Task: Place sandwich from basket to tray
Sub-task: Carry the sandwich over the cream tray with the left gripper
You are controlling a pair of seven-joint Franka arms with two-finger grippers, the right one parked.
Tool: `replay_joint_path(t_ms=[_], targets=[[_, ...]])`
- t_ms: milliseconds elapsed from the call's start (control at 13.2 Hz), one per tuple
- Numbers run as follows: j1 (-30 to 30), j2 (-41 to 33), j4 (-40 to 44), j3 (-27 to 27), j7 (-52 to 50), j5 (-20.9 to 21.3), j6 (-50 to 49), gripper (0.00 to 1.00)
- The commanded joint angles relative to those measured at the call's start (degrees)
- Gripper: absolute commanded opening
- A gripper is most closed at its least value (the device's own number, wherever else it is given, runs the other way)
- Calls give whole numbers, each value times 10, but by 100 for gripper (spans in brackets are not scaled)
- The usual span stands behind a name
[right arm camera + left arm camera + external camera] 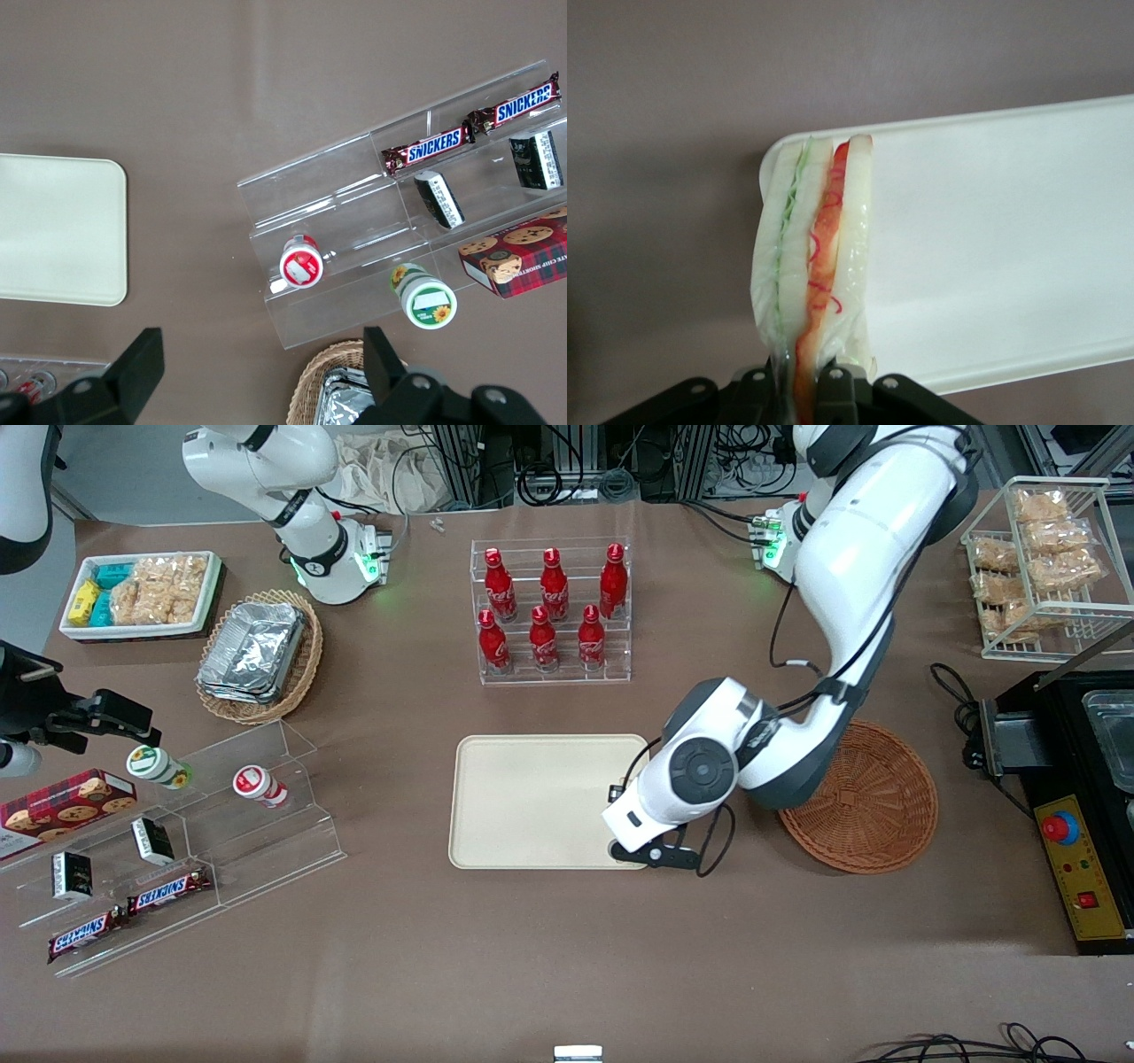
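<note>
Now end effector (799, 390) grips sandwich (813, 274) over tray (992, 248); Snickers (425, 148) shelved.

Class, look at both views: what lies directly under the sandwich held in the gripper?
Under the sandwich, held by the gripper, lies a corner of the tray and bare table. The strip beneath the sandwich itself is covered.

light fell evenly from overhead in the front view, bright and diffuse, with soft short shadows under the tray (532, 802) and basket (873, 802). the tabletop (567, 957) carried a faint sheen nearer the camera than the tray. in the left wrist view the sandwich (815, 266), held in the closed pincer (806, 390) over the tray's corner, looked soft-focused and its wrap glared.
</note>
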Motion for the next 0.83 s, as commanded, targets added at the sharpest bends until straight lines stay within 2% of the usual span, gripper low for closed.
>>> replay_joint_path(t_ms=[0, 302, 528, 604, 679, 755], targets=[[-17, 27, 29, 1, -34, 26, -9, 0], [-30, 48, 22, 1, -50, 29, 10, 1], [-31, 48, -15, 1, -51, 42, 61, 12], [-31, 48, -18, 1, -54, 57, 62, 37], [-30, 47, -18, 1, -66, 61, 62, 91], [-29, 45, -18, 1, -66, 68, 61, 100]])
